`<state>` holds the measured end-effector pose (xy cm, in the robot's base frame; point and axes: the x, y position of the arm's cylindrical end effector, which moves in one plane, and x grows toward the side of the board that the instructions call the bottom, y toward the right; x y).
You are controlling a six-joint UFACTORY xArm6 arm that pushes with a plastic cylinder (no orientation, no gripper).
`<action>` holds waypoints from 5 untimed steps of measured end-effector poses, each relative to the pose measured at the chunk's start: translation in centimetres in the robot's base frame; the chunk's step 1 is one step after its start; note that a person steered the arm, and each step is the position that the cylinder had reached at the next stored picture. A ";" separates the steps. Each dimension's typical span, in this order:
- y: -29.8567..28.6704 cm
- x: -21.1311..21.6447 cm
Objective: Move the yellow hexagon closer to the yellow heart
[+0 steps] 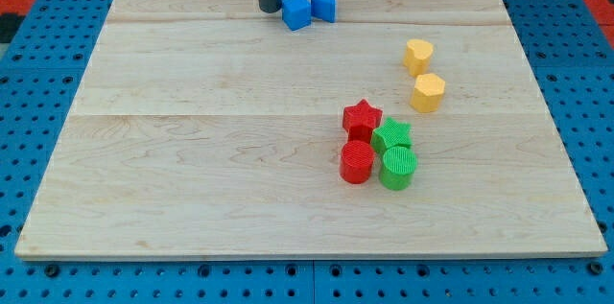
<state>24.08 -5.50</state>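
The yellow hexagon lies on the wooden board at the view's right. The yellow heart lies just above it and slightly to the left, with a small gap between them. My tip stands at the view's top, left of centre, right beside the left side of a blue cube. The tip is far to the upper left of both yellow blocks.
A blue triangular block touches the blue cube on its right. Below the yellow blocks sits a tight cluster: a red star, a green star, a red cylinder and a green cylinder.
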 end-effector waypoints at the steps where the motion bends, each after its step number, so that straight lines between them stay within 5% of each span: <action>1: 0.2 0.0; 2: 1.1 -0.2; 5: 3.0 17.4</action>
<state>41.46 -2.48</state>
